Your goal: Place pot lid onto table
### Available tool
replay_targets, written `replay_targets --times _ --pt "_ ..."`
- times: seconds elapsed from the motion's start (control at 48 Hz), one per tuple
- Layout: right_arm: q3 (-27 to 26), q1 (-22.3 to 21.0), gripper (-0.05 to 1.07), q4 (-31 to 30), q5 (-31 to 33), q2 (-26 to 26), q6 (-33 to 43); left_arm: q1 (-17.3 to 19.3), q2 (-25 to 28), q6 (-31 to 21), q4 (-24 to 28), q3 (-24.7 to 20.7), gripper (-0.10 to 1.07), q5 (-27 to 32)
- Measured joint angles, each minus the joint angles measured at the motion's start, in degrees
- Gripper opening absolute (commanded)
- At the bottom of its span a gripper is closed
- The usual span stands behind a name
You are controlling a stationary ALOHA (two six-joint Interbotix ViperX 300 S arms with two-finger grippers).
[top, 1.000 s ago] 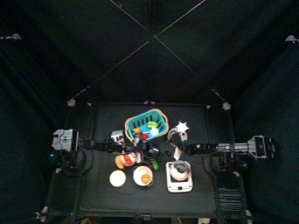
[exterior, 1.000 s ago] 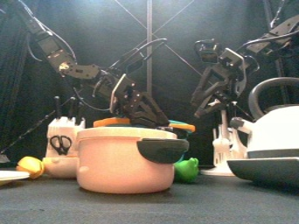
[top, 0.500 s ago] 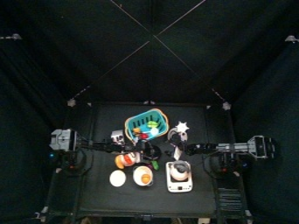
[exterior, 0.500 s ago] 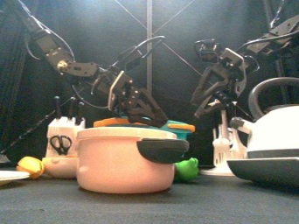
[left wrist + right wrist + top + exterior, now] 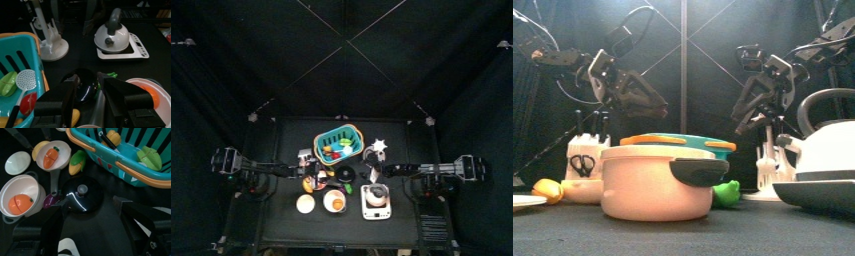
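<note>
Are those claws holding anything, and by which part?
Nothing is held: left gripper and right gripper are open, and the black lid lies on the table.

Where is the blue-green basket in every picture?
Top view: the basket sits at the table's back middle.
Front view: just its rim peeks over the pink pot.
Left wrist view: at the picture's left edge.
Right wrist view: across the upper right corner.
Landmark: the white kettle shows in three views.

Overhead camera looks straight down from afar, front camera sits level and near the pot (image 5: 656,182), and both my wrist cameras share the black lid (image 5: 81,196).
</note>
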Motion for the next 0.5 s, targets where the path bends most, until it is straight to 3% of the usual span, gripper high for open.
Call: replay_targets --times 0.5 --pt "0.0 0.8 1.01 0.0 0.1 0.1 -0.1 0.0 0.1 -0.1 0.1 0.8 0.78 -0.1"
